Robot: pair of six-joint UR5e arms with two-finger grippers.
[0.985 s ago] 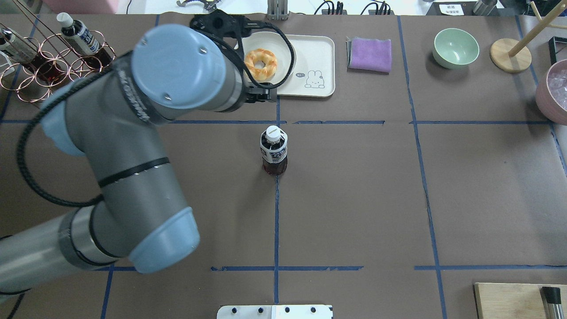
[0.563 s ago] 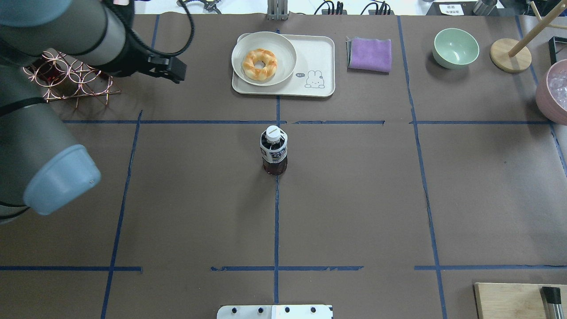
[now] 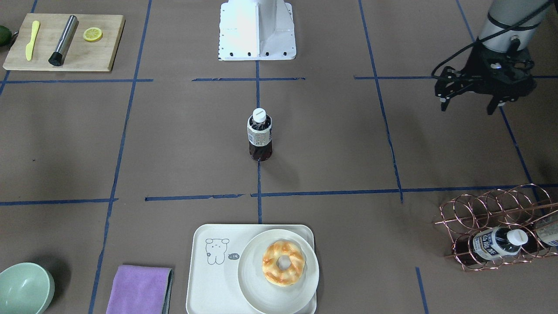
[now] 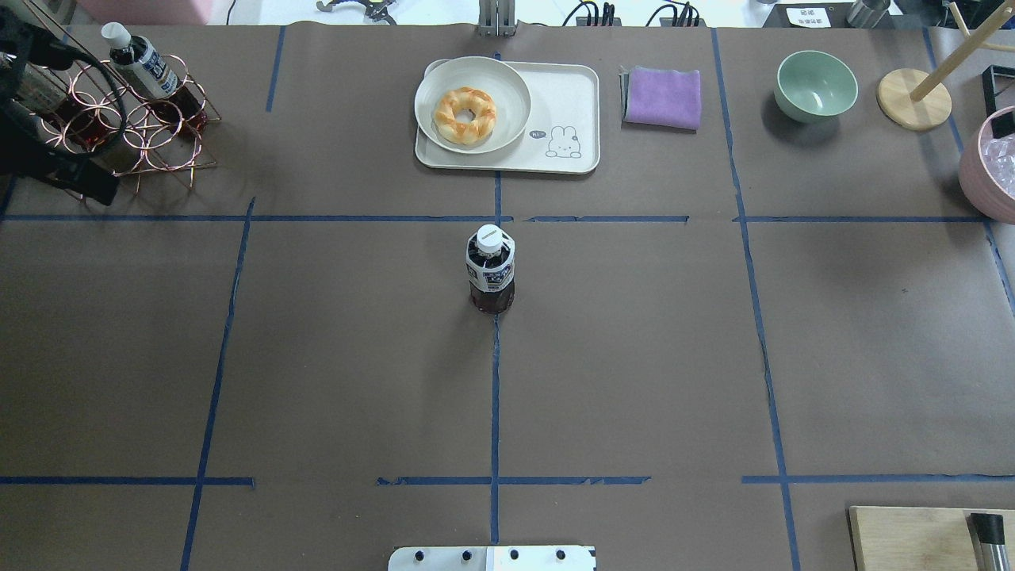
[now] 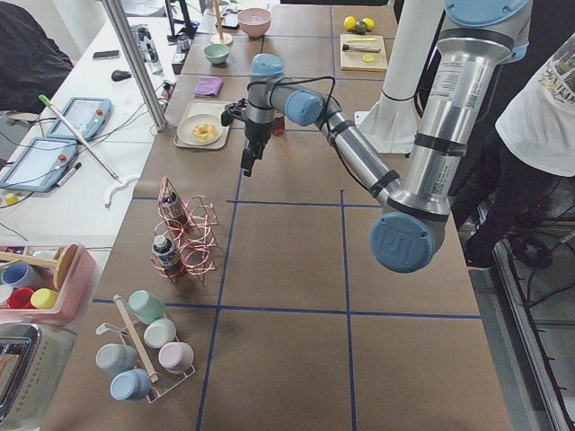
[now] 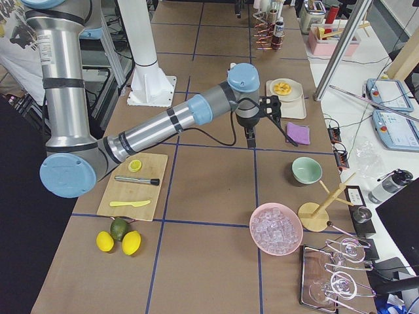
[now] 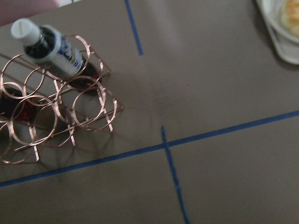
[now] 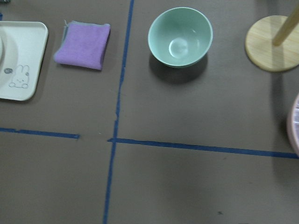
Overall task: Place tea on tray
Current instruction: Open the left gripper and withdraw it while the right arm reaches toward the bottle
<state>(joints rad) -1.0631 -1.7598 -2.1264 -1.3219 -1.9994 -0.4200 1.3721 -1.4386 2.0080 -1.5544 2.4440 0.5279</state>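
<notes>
The tea (image 4: 490, 270) stands upright at the table's middle on a blue tape line; it also shows in the front view (image 3: 260, 135). The cream tray (image 4: 567, 103) with the rabbit drawing lies beyond it, apart, and holds a round plate (image 4: 507, 127) with a pastry ring (image 4: 467, 115). My left gripper (image 3: 467, 109) is open and empty, raised at the table's left side beside the copper rack, far from the tea. My right gripper (image 6: 251, 139) shows only in the exterior right view, hanging above the table; it is open.
A copper wire rack (image 4: 135, 119) with other bottles stands at the far left. A purple cloth (image 4: 662, 97), a green bowl (image 4: 816, 86), a wooden stand (image 4: 913, 97) and a pink bowl (image 4: 991, 162) line the back right. A cutting board (image 3: 65, 41) lies near the robot.
My left arm has swung away from over the tray to the table's left edge by the rack. The tea and the tray have not moved.
</notes>
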